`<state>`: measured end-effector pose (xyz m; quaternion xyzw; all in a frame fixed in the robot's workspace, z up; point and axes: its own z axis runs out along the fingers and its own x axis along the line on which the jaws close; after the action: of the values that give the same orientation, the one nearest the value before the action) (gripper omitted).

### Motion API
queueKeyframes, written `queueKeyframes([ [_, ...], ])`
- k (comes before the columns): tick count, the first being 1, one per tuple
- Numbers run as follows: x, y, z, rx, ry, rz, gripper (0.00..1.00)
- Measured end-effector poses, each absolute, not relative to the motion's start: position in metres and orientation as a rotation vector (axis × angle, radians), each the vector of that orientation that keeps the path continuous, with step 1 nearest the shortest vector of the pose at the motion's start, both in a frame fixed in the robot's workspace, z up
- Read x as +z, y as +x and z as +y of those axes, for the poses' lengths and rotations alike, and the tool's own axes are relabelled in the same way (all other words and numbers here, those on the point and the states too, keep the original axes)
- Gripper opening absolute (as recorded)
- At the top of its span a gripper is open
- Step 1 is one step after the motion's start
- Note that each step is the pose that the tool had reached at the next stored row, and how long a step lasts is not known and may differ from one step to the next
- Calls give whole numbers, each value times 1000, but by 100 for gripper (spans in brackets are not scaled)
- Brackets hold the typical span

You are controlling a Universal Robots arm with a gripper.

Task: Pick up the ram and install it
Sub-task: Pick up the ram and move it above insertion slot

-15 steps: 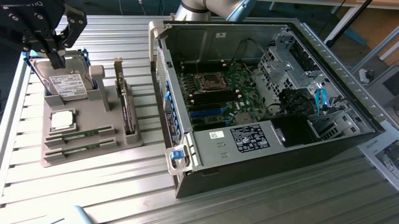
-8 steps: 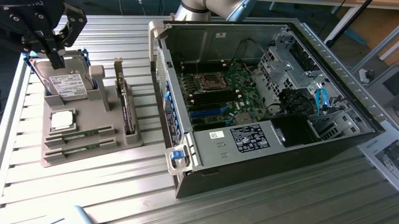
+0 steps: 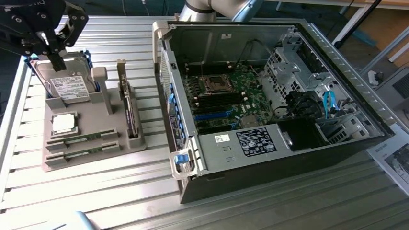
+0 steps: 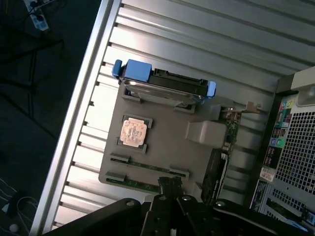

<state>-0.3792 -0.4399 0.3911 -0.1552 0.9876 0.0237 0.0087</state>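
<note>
Tool (image 3: 57, 63) fingers are pressed together and carry nothing, hanging over the hard drive (image 3: 67, 86) at one end of the grey holder (image 3: 96, 120) on the worktop (image 3: 96, 191). Past the processor (image 3: 64, 123), the ram (image 3: 82, 139) stands on edge in its slot beside a second stick (image 3: 83, 152), untouched. Beyond stands the open computer case (image 3: 221, 151). We judge that descending with fingers unopened would strike the board, and an offset grasp could snag the neighbouring stick.

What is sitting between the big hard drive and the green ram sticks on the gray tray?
The square silver processor chip sits between the hard drive and the ram, seen in the exterior view.
</note>
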Motion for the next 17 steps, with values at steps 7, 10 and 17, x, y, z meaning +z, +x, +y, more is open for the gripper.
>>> queueKeyframes([
  [7, 391, -379, -440, 75, -615, 3064, 10],
  [10, 391, -379, -440, 75, -671, 3053, 10],
  [17, 391, -379, -440, 77, -838, 3014, 10],
])
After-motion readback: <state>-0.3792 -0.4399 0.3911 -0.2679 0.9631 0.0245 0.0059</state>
